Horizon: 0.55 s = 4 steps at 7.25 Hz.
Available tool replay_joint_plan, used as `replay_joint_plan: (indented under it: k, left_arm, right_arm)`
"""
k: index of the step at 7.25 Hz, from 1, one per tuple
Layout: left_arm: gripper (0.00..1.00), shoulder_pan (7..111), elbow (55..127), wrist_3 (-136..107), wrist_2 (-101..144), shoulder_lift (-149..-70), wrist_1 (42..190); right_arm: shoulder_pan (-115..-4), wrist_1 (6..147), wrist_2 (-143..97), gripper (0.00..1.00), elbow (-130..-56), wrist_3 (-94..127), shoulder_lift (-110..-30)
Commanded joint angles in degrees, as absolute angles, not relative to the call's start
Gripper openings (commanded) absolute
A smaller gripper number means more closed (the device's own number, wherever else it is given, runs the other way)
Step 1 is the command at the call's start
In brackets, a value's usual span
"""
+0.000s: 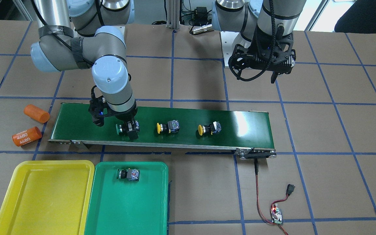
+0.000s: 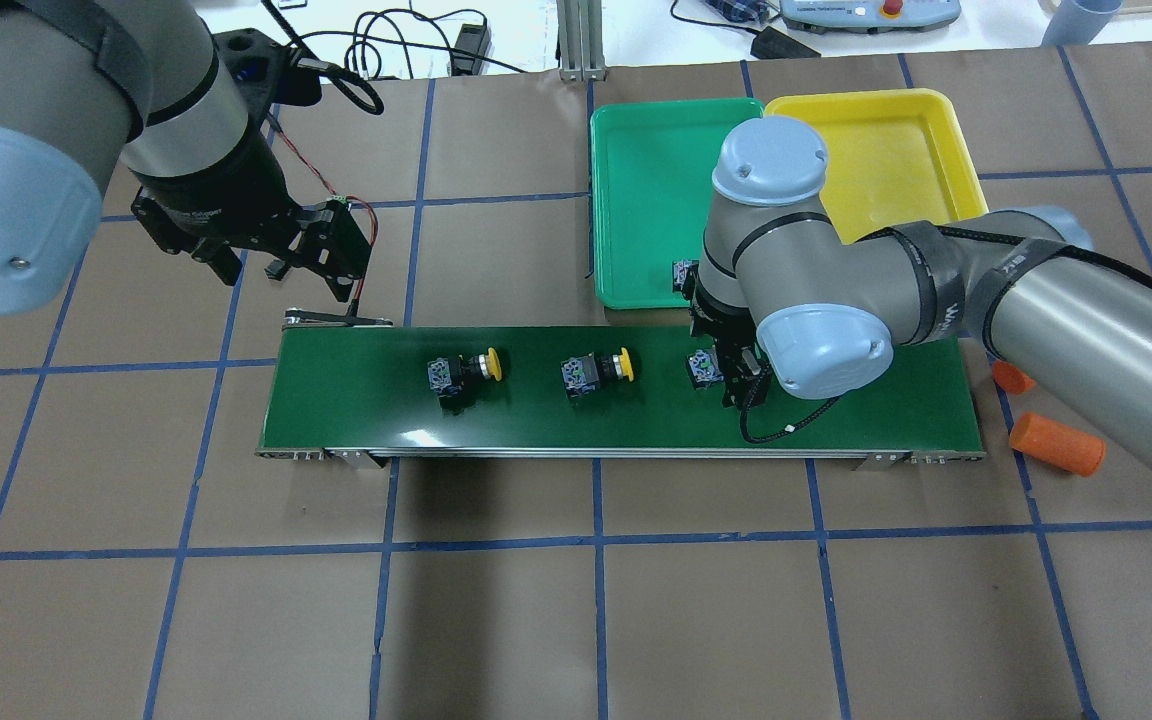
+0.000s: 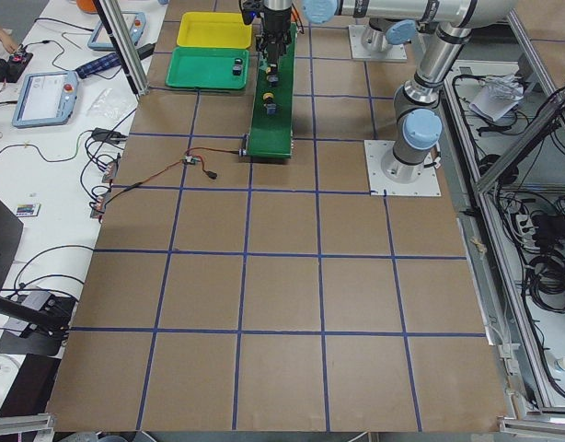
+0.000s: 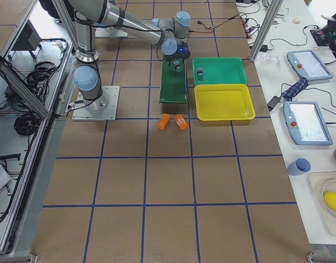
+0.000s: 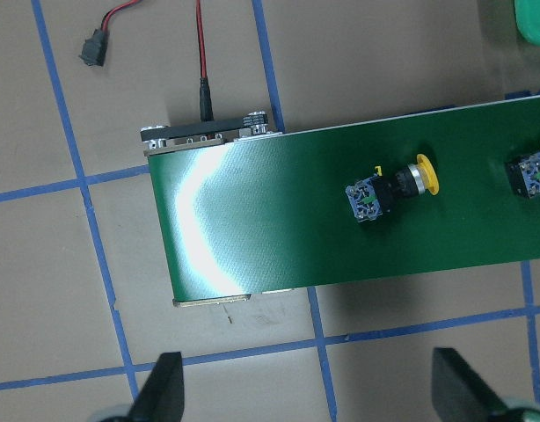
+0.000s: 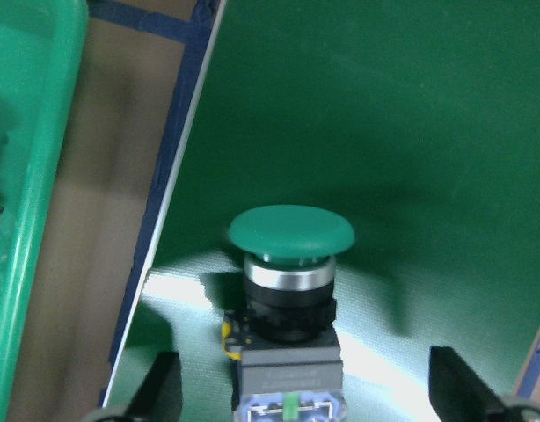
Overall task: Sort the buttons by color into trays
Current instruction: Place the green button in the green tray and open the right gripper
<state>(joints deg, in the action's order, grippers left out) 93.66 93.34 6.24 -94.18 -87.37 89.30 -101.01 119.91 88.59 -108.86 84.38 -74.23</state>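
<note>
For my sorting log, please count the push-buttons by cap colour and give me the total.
Yellow buttons: 2, both on the belt
Green buttons: 2, one on the belt, one in the green tray
Total: 4

From above, the right arm (image 2: pixel 816 345) hides the cap of the green button (image 2: pixel 704 368) on the belt (image 2: pixel 356 400) and most of the other button (image 2: pixel 682 274) in the green tray (image 2: pixel 636 180). From the front, the yellow tray (image 1: pixel 44 195) runs off the bottom edge.
</note>
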Motion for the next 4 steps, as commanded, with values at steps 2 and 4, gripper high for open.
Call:
replay_joint_plan:
  k: [2, 4]
  left_arm:
    - [1.0, 93.7, 93.3, 6.2, -94.3, -87.2, 89.3]
    - [1.0, 93.7, 93.3, 6.2, -94.4, -86.6, 89.4]
  right_arm:
    - [-100.1, 119.7, 88.3, 0.0, -108.3, 81.8, -74.4]
    - [-100.1, 119.4, 88.7, 0.0, -105.5, 80.4, -74.6]
